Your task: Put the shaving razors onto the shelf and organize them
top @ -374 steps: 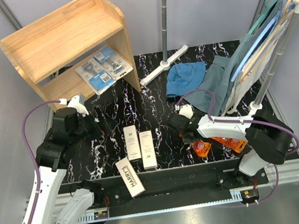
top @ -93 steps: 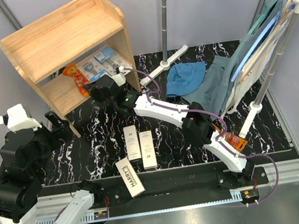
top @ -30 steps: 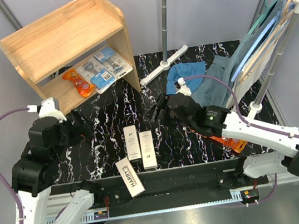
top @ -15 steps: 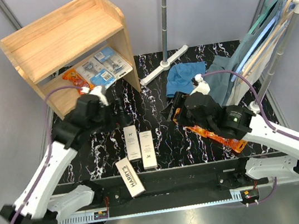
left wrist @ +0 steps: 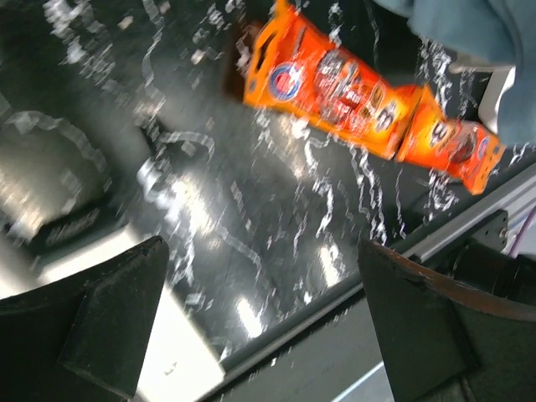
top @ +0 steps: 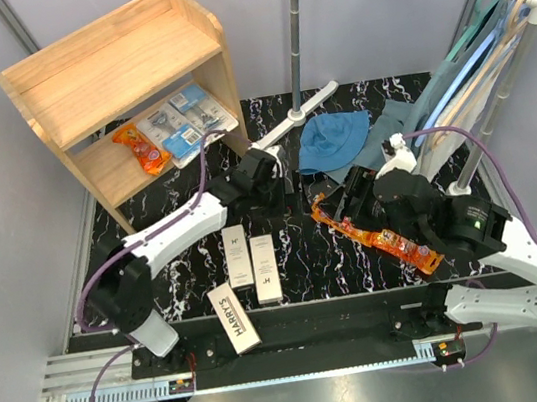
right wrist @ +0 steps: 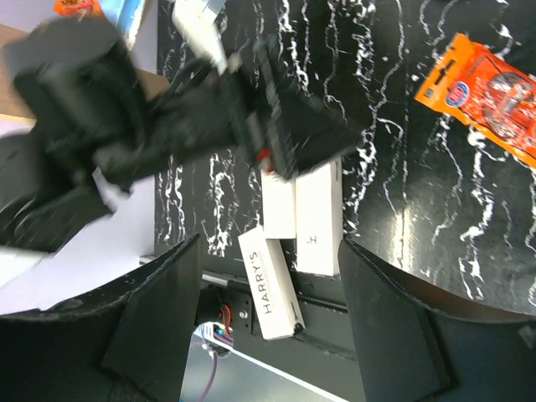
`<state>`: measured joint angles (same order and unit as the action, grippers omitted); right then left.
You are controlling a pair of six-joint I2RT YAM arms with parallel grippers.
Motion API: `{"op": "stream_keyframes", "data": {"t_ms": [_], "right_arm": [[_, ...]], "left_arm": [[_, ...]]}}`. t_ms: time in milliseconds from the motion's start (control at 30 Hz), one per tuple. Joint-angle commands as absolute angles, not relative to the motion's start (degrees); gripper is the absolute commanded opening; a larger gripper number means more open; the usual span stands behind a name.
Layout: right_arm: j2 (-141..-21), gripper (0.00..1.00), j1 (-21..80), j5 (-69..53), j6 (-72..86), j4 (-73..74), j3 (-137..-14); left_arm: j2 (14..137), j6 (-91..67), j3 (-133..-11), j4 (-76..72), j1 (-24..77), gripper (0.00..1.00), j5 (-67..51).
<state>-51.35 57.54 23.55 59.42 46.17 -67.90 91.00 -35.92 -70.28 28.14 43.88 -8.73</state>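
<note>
At mid-table [top: 186, 274], your left gripper [top: 273, 175] has swung over from the shelf [top: 107, 68] within the last half second, jaws wide apart and empty. The right gripper [top: 339, 196], also spread and empty, hangs by the orange packs [top: 380, 237], which its arm partly hides. The left wrist view is blurred.

the left arm [top: 177, 230] is stretched forward and toward the right, and the left gripper [top: 279, 171] is held wide open and empty. the right arm [top: 475, 226] is bent inward, and the right gripper [top: 336, 194] is parted, with nothing held.
</note>
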Motion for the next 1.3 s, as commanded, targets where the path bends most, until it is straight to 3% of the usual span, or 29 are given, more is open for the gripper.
{"op": "stream_keyframes", "data": {"t_ms": [0, 500, 900, 967, 1000, 1100, 1133, 1167, 1267], "right_arm": [[-48.87, 0.75, 57.57, 26.28, 60.55, 50.09, -69.08], [-41.4, 0.75, 57.57, 27.51, 65.91, 56.51, -65.22], [-41.04, 0.75, 57.57, 27.78, 66.53, 56.87, -64.16], [-41.04, 0.75, 57.57, 27.69, 66.45, 56.69, -63.99], [-40.96, 0.75, 57.57, 27.69, 66.45, 56.69, -63.9], [-40.87, 0.75, 57.66, 27.77, 66.62, 56.34, -63.46], [-40.7, 0.75, 57.57, 27.6, 66.62, 56.16, -63.28], [-40.69, 0.75, 57.57, 27.6, 66.8, 55.99, -63.11], [-40.52, 0.75, 57.57, 27.33, 66.8, 55.37, -62.4]], "left_arm": [[98.23, -35.42, -75.66, 15.41, 43.86, 0.96, -16.24], [118.46, -34.98, -83.84, 7.56, 43.77, 0.86, -22.23], [123.49, -37.44, -79.81, 0.18, 43.07, 0.61, -26.81], [123.57, -37.79, -78.76, -1.84, 42.63, 0.53, -26.81], [123.66, -37.97, -78.4, -2.28, 42.45, 0.4, -27.42], [123.66, -38.06, -77.61, -2.9, 42.01, 0.19, -28.3], [123.4, -37.97, -77.26, -2.9, 41.75, 0.07, -28.39], [123.31, -37.79, -77.17, -2.81, 41.66, 0.01, -28.48], [122.26, -37.62, -76.38, -2.81, 41.4, 0.0, -28.48]]}}
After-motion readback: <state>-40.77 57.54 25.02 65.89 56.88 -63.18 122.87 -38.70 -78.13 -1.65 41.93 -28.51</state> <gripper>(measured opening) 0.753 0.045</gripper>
